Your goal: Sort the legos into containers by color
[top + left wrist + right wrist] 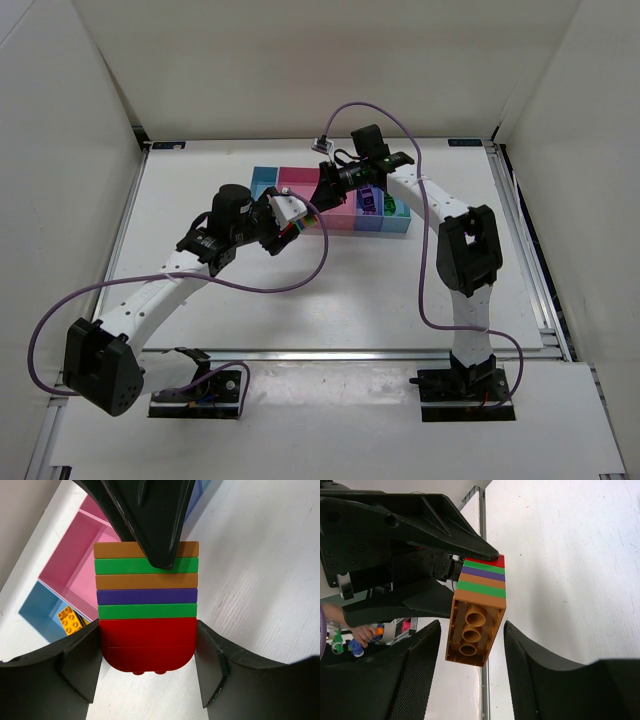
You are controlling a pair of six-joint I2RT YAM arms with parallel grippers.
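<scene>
Stack of legos point(147, 597): six layers stuck together, running orange, green, orange, purple, green, red. It is held up off the counter point(400, 290), in the middle of the overhead view, just in front of the containers point(340, 218).

Left fingers point(80, 665): they sit tight against both sides of the red end, at the bottom of the left wrist view, pinching the stack.

Left gripper point(147, 635): it reaches in from the lower left of the overhead view and meets the right arm near the centre.

Right gripper point(472, 625): it reaches in from the right, at the orange end of the stack.

Right fingers point(415, 680): they straddle the orange brick, whose three hollow tubes face the right wrist camera. A sliver of gap shows on the left side. They do not press on the brick yet. In the left wrist view one dark finger lies across the top orange and green layers.

Containers: a joined row across the upper middle of the overhead view, light blue at both ends, pink and dark blue between.

Pink bin point(75, 555): upper left of the left wrist view.

Light blue end bin point(40, 607): left edge of the left wrist view, holding a yellow-orange lego point(70, 620).

Dark blue bin point(362, 190): it holds something purple point(368, 201), too small to make out.
</scene>
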